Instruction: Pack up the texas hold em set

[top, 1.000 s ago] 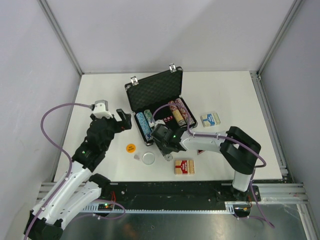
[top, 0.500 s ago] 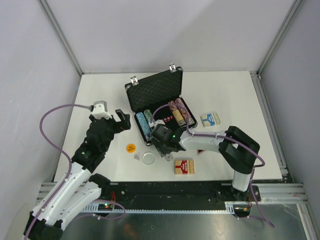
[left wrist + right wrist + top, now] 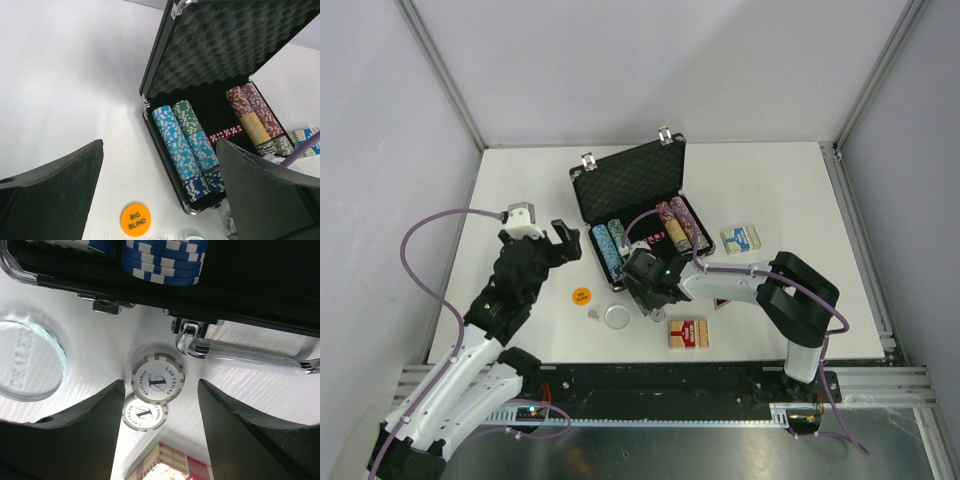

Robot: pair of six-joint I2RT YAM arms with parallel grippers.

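The black silver-trimmed briefcase point(image 3: 582, 205) lies open, its foam lid point(image 3: 225, 45) upright. It holds rows of poker chips point(image 3: 176, 142) and red dice point(image 3: 225, 133). My right gripper point(image 3: 160, 385) is open low over the table at the case's front edge point(image 3: 650, 298), its fingers on either side of two grey-white chips point(image 3: 158, 378) by the latch point(image 3: 192, 336). My left gripper point(image 3: 160, 145) is open and empty, hovering left of the case point(image 3: 567, 240). The orange BIG BLIND button point(image 3: 580, 295) and clear dealer button point(image 3: 617, 317) lie on the table.
A red card deck point(image 3: 688, 333) lies near the front edge. A blue deck point(image 3: 740, 238) lies right of the case. A red triangle point(image 3: 722, 303) is partly hidden under my right arm. A small pale piece point(image 3: 592, 312) lies beside the dealer button.
Hardly any: both arms hold nearly the same pose, and nothing on the table has moved.
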